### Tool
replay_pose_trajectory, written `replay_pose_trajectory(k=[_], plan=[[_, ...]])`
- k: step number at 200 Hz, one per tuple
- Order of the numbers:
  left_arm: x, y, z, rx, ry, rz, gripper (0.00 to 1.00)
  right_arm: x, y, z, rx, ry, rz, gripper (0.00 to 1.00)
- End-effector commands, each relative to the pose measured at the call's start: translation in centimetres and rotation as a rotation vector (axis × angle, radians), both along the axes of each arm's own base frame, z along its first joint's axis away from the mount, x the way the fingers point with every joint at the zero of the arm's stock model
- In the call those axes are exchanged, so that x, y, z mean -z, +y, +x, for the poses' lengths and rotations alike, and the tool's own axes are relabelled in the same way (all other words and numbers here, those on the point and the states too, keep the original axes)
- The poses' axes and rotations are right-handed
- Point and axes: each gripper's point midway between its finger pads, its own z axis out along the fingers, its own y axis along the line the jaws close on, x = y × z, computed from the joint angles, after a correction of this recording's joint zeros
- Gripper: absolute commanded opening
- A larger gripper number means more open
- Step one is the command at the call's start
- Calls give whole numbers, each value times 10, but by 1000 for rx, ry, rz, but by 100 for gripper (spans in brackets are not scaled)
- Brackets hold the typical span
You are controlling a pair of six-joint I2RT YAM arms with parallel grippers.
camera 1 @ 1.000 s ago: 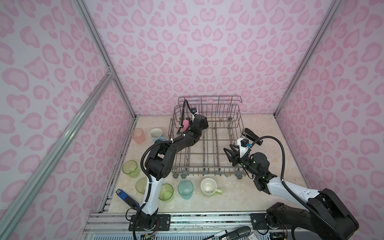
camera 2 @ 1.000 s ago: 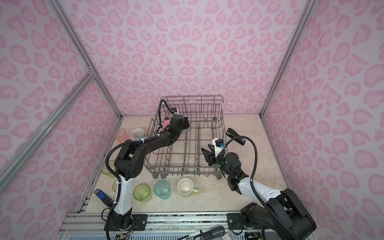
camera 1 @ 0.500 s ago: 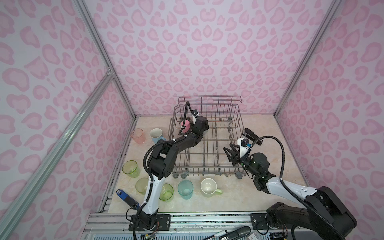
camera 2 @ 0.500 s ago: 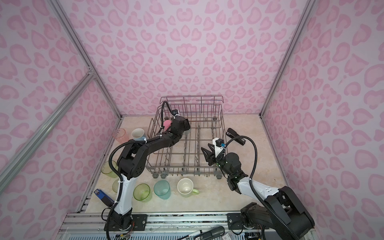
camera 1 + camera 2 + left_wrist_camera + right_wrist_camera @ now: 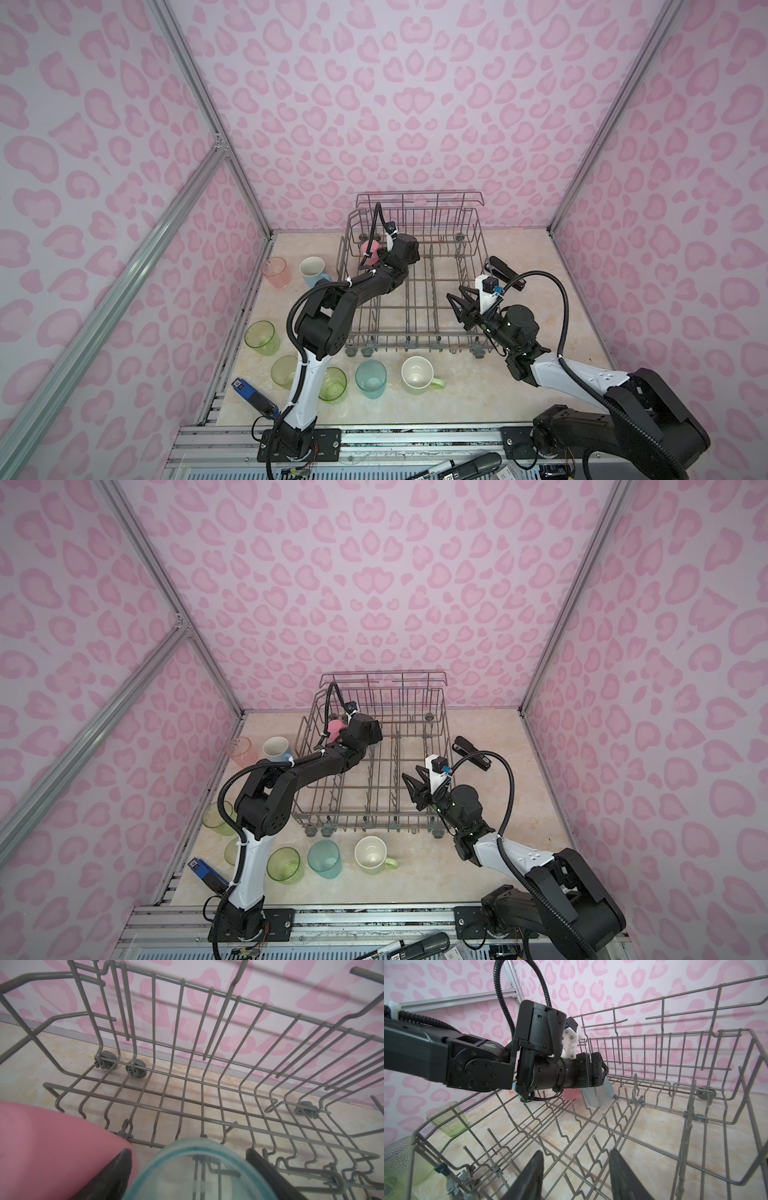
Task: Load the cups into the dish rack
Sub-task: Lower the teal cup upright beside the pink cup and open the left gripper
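Cup (image 5: 199, 1172), teal: dish rack (image 5: 415, 291), 11 o'clock corner, beside pink cup (image 5: 52, 1147). Left fingers (image 5: 123, 1157) flank it, grip untellable. Right fingers (image 5: 533, 1176) apart, empty. Risk: retreating finger snags rim, cup topples.

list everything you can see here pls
dish rack: 1, grey wire, centre back
pink cup: 1, pink, rack's back left corner
teal cups: 2, teal, one in rack, one before rack
green tumblers: 3, green, front left of rack
salmon tumbler: 1, salmon, left of rack
mugs: 2, light blue left of rack, light green before it
stapler: 1, black, right of rack
left gripper: 1, black, around teal cup
right gripper: 1, black, open, above rack's front right
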Motion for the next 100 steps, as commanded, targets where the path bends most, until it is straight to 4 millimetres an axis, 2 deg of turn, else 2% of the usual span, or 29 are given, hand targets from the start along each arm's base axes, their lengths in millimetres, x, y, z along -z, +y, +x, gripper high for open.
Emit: replay_pose_trajectory(k=[1, 16, 19, 59, 100], plan=[[-10, 3, 0, -17, -11, 46, 91, 11, 0, -1, -3, 34, -14, 51], [-21, 2, -1, -10, -24, 34, 95, 12, -1, 0, 2, 38, -16, 51], [-24, 2, -1, -8, -26, 31, 99, 12, -2, 0, 3, 39, -16, 51], [-54, -2, -8, 18, -55, -2, 97, 14, -3, -1, 3, 44, -38, 53], [-88, -5, -19, 76, -88, -29, 99, 12, -8, -1, 25, 51, -56, 61]])
